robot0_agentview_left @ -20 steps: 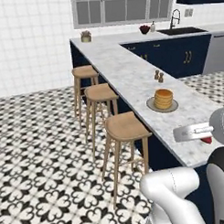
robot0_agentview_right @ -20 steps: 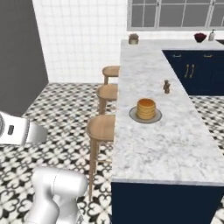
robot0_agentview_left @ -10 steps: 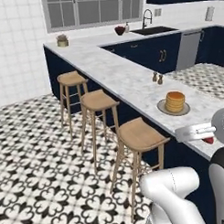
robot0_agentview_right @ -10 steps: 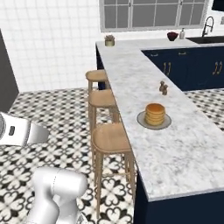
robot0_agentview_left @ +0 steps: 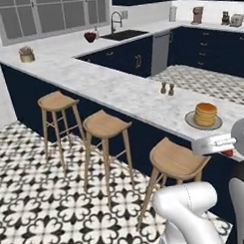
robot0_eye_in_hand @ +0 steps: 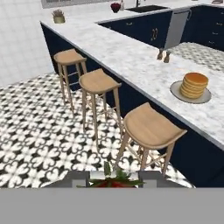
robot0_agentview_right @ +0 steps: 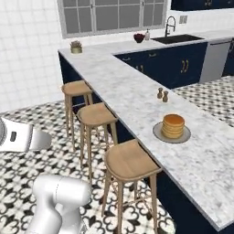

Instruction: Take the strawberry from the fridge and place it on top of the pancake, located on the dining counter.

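Observation:
A stack of golden pancakes point(robot0_agentview_left: 206, 114) point(robot0_agentview_right: 173, 125) point(robot0_eye_in_hand: 195, 85) sits on a round grey plate point(robot0_agentview_left: 193, 123) point(robot0_agentview_right: 158, 133) point(robot0_eye_in_hand: 176, 90) on the marble dining counter point(robot0_agentview_left: 128, 91) point(robot0_agentview_right: 132, 96) point(robot0_eye_in_hand: 127, 57). My gripper point(robot0_agentview_left: 220, 146) point(robot0_eye_in_hand: 114, 180) hangs in front of the counter edge, below and right of the plate, shut on the strawberry point(robot0_agentview_left: 226, 152) point(robot0_eye_in_hand: 116, 182). The fruit's red body and green leaves show between the fingers in the hand view. The fridge is out of view.
Three wooden stools point(robot0_agentview_left: 175, 161) point(robot0_agentview_right: 130, 161) point(robot0_eye_in_hand: 148, 127) line the counter's near side over a patterned floor. Salt and pepper shakers point(robot0_agentview_left: 167, 88) point(robot0_agentview_right: 162, 94) stand behind the plate. A sink point(robot0_agentview_left: 125, 34) and navy cabinets lie beyond.
The whole picture has shifted, so the base has moved: counter and pancakes now sit further right and closer. The gripper keeps its hold on the strawberry.

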